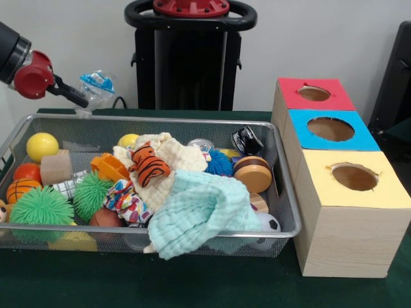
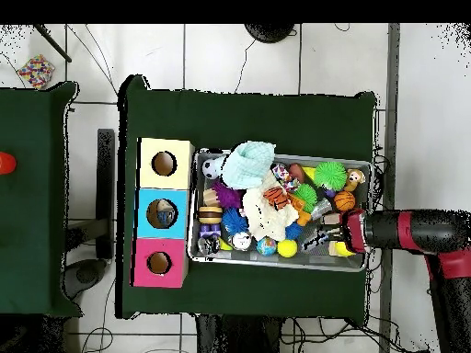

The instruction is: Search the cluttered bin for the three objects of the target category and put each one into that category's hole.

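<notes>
The gripper [image 1: 82, 97] hangs above the far left corner of the bin [image 1: 192, 226] in the front view, its black fingers [image 1: 69, 94] closed on a small clear toy with a blue top [image 1: 96, 88], lifted clear of the clutter. The red wrist and black arm reach in from the picture's left edge.

The bin sits on the green bench [image 1: 192, 282], just left of three boxes. Nearest is the yellow-topped box [image 1: 350, 212], behind it the blue one [image 1: 331, 130], then the red one [image 1: 313, 94]; each has a round hole in its lid.

Inside the bin, a mint cloth [image 1: 199, 212] spills over the near rim. Behind it lie a cream cloth [image 1: 168, 160] and a striped tiger toy [image 1: 151, 163]. Toward the bin's left end are two green spiky balls [image 1: 42, 206], a yellow ball [image 1: 42, 146] and a small basketball [image 1: 19, 190]. A wooden yo-yo [image 1: 253, 173] rests near the bin's right end.

Overhead, the gripper [image 2: 324, 241] lies over the bin's [image 2: 276, 263] end farthest from the boxes.
</notes>
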Controlling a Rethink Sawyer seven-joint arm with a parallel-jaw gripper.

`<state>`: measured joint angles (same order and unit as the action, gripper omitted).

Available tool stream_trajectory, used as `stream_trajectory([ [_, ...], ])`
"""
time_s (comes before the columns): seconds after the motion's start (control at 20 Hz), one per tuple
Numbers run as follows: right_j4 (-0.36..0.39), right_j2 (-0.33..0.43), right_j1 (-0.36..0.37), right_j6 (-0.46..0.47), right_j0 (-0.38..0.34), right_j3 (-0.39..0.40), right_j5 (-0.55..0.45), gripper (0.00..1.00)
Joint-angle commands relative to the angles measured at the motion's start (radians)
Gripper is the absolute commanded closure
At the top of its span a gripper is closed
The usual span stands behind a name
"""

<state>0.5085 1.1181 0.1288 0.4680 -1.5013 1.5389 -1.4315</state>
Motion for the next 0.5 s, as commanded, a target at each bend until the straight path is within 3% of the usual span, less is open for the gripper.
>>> stream_trajectory([
  [0.05,-0.039,-0.032,0.012,-0.096,-0.022,0.101,0.088,1.00],
  [0.5,-0.010,-0.018,0.080,-0.170,-0.049,0.276,0.219,1.00],
])
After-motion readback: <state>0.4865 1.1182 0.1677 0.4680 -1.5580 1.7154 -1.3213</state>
